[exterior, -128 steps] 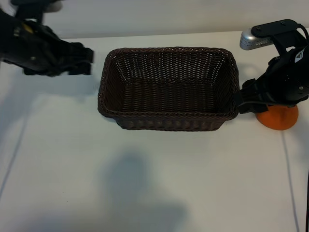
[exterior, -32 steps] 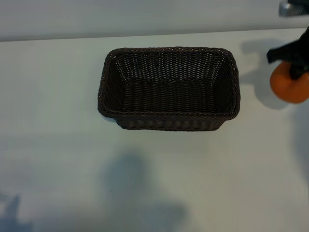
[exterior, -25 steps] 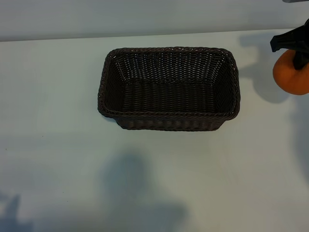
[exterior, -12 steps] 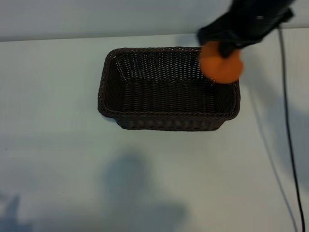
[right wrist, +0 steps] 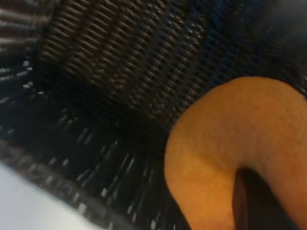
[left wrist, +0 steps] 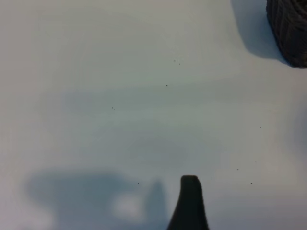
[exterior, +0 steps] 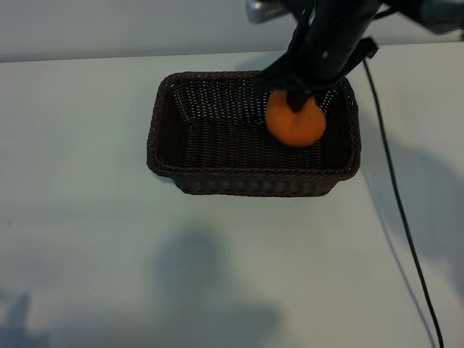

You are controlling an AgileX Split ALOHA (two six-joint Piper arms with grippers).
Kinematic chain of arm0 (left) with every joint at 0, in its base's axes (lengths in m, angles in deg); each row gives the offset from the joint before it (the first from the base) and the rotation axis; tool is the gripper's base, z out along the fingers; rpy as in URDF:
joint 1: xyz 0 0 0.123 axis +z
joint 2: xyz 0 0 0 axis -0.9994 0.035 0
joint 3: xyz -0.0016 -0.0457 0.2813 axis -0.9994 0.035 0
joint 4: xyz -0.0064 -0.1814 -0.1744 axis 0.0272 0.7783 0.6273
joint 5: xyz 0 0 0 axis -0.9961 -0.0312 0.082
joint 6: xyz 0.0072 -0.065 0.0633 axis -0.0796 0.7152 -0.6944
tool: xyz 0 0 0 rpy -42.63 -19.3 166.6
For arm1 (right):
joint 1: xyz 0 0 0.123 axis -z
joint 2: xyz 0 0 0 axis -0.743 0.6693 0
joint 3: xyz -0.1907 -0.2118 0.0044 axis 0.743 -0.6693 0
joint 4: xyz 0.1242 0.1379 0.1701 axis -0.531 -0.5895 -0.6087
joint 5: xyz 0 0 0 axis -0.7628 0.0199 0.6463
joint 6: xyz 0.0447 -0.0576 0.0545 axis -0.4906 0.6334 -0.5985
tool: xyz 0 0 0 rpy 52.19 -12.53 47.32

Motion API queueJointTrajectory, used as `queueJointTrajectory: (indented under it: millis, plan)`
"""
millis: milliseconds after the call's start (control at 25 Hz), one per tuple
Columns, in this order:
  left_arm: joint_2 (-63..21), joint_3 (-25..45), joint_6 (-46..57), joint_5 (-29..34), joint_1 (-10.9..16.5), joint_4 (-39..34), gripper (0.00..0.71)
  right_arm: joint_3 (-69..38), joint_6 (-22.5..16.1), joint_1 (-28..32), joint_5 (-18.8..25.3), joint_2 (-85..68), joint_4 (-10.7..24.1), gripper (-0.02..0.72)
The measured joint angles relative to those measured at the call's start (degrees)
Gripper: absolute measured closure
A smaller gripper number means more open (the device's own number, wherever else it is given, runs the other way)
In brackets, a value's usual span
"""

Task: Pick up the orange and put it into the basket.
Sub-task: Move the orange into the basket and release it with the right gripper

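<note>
- Gripping the orange (exterior: pixel 295 123), the right end effector (exterior: pixel 299 98) is hanging over the basket (exterior: pixel 254 181), toward its three o'clock end.
- Left end effector (left wrist: pixel 190 203) is sitting unclenched over the surface (exterior: pixel 109 239).

Lighting: even and bright across the pale table (exterior: pixel 87 239), nothing blown out; you have soft, broad shadows lying on it toward the near edge of the exterior view, one large dim patch below the basket (exterior: pixel 254 181); a further faint shadow falls at the far right. Blur: the right arm (exterior: pixel 330 36) smears in your exterior view; your right wrist view is soft throughout, wicker streaked, the orange (right wrist: pixel 240 139) out of focus; your left wrist view is dim and hazy, with a grey shadow low down.
</note>
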Motion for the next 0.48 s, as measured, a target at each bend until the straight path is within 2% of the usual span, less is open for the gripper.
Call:
queueJointTrajectory:
  millis: [200, 280, 360, 480]
  plan:
    - [0.00, 0.00, -0.06, 0.00, 0.00, 0.00, 0.116, 0.00, 0.16, 0.00, -2.13, 5.70, -0.11, 0.604]
    - [0.00, 0.00, -0.06, 0.00, 0.00, 0.00, 0.116, 0.00, 0.18, 0.00, -2.18, 7.17, -0.59, 0.566]
    - [0.00, 0.00, -0.06, 0.00, 0.00, 0.00, 0.116, 0.00, 0.23, 0.00, -2.19, 7.72, -0.94, 0.493]
    - [0.00, 0.00, -0.13, -0.02, 0.00, 0.00, 0.116, 0.33, 0.23, 0.00, -1.73, 7.76, -1.12, 0.324]
